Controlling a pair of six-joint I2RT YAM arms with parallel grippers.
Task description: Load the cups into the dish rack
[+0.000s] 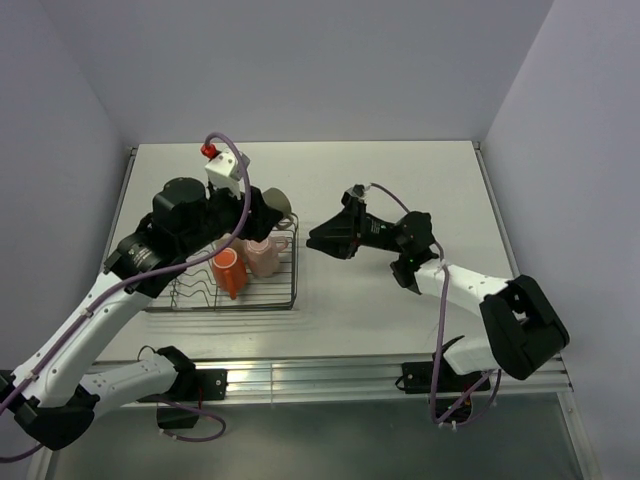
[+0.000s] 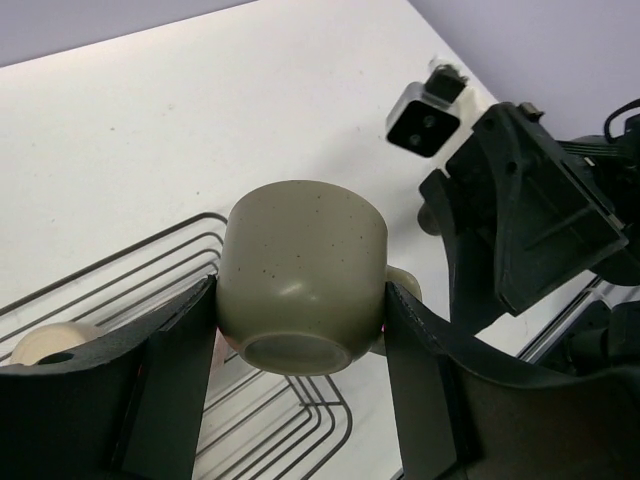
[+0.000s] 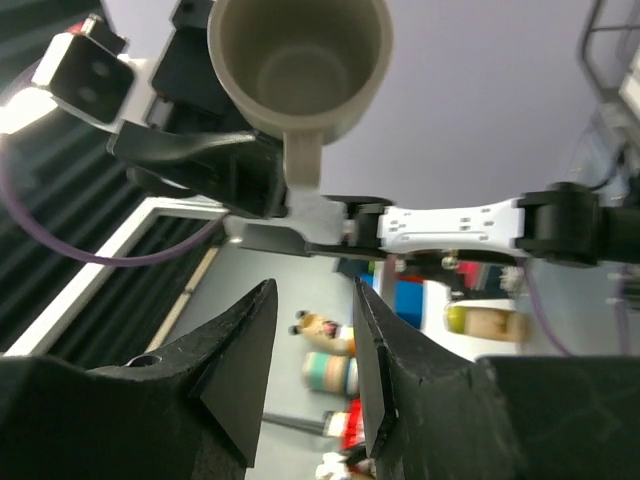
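My left gripper (image 1: 268, 213) is shut on a small olive-green cup (image 1: 281, 205) and holds it, turned bottom toward the wrist camera, above the far right corner of the dark wire dish rack (image 1: 293, 288). In the left wrist view the cup (image 2: 300, 270) sits between both fingers (image 2: 175, 370) with rack wires (image 2: 150, 265) below. An orange mug (image 1: 228, 272) and a pink mug (image 1: 265, 257) stand in the rack. My right gripper (image 1: 318, 240) is open and empty, just right of the rack. Its wrist view shows the cup's mouth (image 3: 300, 60). The other cups show in the rack.
The left arm covers the rack's left half in the top view. A pale cup rim (image 2: 45, 345) shows low left in the left wrist view. The right arm (image 2: 530, 220) hangs close to the right of the held cup. Grey walls enclose the white table (image 1: 400, 190).
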